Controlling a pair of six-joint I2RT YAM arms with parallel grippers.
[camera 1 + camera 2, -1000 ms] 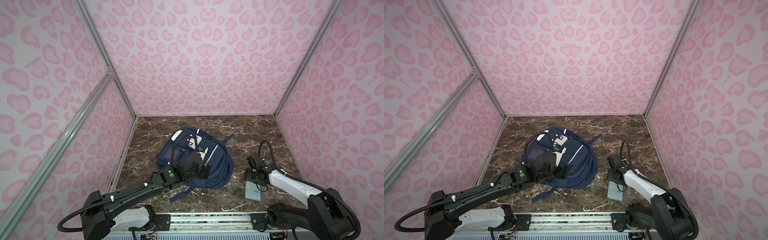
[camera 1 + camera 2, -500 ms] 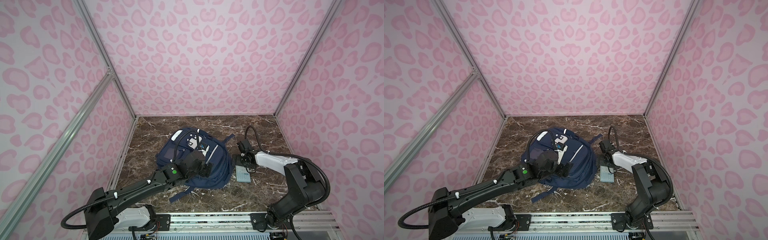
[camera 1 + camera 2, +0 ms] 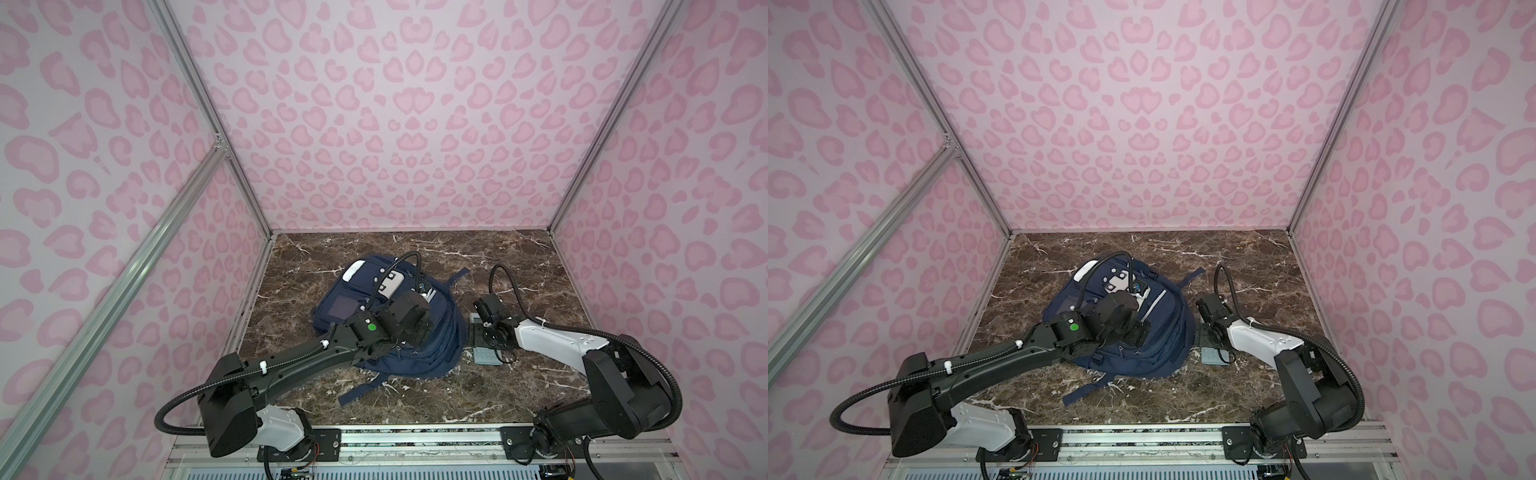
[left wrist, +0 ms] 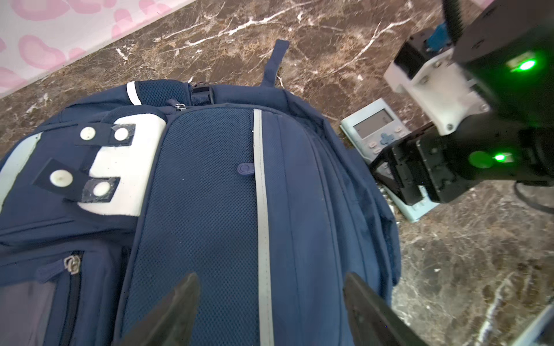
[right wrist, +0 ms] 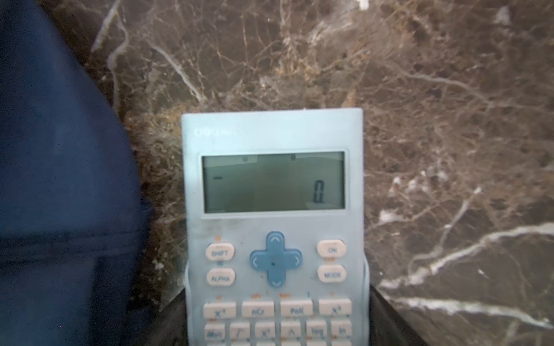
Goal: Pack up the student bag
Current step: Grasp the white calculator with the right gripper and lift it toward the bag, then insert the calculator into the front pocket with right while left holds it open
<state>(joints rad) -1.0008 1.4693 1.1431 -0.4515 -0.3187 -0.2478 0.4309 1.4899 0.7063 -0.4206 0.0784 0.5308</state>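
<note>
Navy student bag point(image 3: 444, 332) laid flat at centre of marble tabletop point(image 3: 519, 257), lower middle of both top views. Left gripper point(image 4: 269, 308) spread wide above bag's mesh panel, nothing held; contact with fabric not discernible. Right gripper point(image 5: 277, 323) closed against both long edges of pale-blue calculator point(image 5: 272, 182), just right of bag; fingers cut off at lower frame edge. Logo blurred. Keys marked SHIFT, ALPHA, ON, MODE; 0 shown on display.
</note>
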